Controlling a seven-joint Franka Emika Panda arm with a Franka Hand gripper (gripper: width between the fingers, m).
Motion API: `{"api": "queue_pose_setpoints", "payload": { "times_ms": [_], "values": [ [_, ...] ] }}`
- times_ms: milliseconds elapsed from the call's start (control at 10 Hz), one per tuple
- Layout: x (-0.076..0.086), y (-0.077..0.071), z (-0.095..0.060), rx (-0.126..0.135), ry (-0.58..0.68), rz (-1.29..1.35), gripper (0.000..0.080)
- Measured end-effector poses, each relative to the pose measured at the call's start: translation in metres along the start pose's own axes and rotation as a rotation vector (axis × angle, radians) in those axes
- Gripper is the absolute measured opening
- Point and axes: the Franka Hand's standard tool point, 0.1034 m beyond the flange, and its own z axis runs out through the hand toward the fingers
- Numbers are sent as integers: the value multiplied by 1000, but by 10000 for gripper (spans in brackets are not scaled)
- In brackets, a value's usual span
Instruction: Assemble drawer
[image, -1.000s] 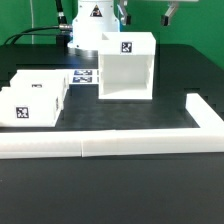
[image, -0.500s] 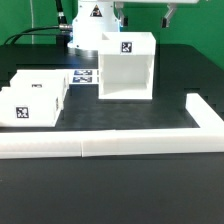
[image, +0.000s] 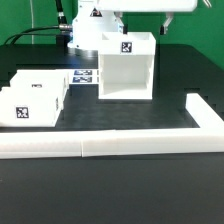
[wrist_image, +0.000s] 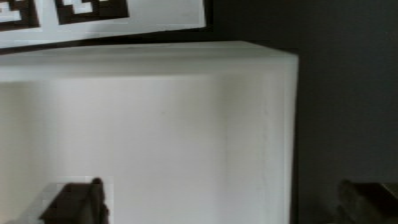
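The white cube-shaped housing stands open-fronted at the middle of the table, with a tag on its top. Two white trays with tags lie together at the exterior view's left. My gripper hangs just above the housing's right side, mostly cut off by the top edge of the picture. In the wrist view the gripper is open wide and empty. One fingertip is over the housing's white surface, the other over the black table.
The marker board lies between the trays and the housing and shows in the wrist view. A long low white border bar runs along the front and turns back at the right. The arm's base stands behind.
The gripper has moved down, so more of it shows at the top edge. The parts have not moved.
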Motion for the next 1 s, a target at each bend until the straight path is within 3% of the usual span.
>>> {"api": "queue_pose_setpoints", "payload": {
  "times_ms": [400,600,700,900,1000],
  "values": [
    [-8,-11,13,-4,-10,22,649],
    [-7,-11,13,-4,-10,22,398],
    [-8,-11,13,-4,-10,22,398],
    [-8,-11,13,-4,-10,22,78],
    [-7,-11,13,-4,-10,22,78]
  ]
}}
